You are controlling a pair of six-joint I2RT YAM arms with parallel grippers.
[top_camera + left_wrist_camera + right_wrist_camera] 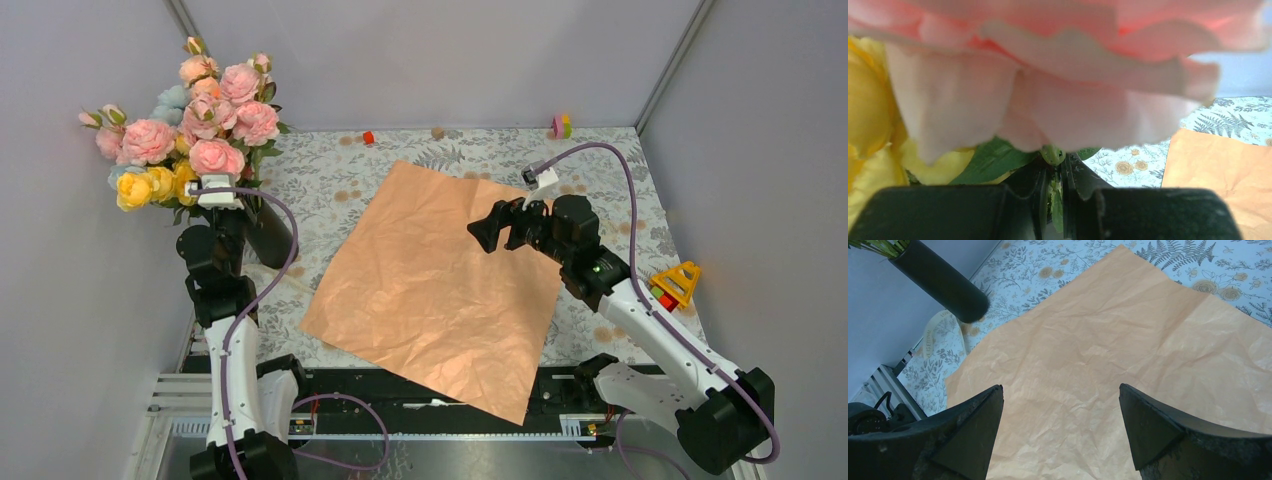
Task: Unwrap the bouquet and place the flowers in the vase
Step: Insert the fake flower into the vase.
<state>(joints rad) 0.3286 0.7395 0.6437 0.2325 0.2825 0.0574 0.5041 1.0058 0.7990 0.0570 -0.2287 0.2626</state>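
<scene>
Floral tablecloth (330,180) boxed in by grey walls (440,60), peach paper (430,280) flat mid-table, bare cloth far and right. Far left the flowers (200,110) sat in the vase (272,238); left gripper (1058,172) pinched what looked like a stem, right gripper (1060,405) spread above the paper

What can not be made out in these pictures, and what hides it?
- Top view: the vase mouth, hidden by the flowers and the left arm.
- Left wrist view: most of the scene, blocked by a blurred pink rose; the left gripper shows only a green stem between its jaws.
- Right wrist view: the vase top, cut by the upper edge.
- Top view: small toys, too small to name.
</scene>
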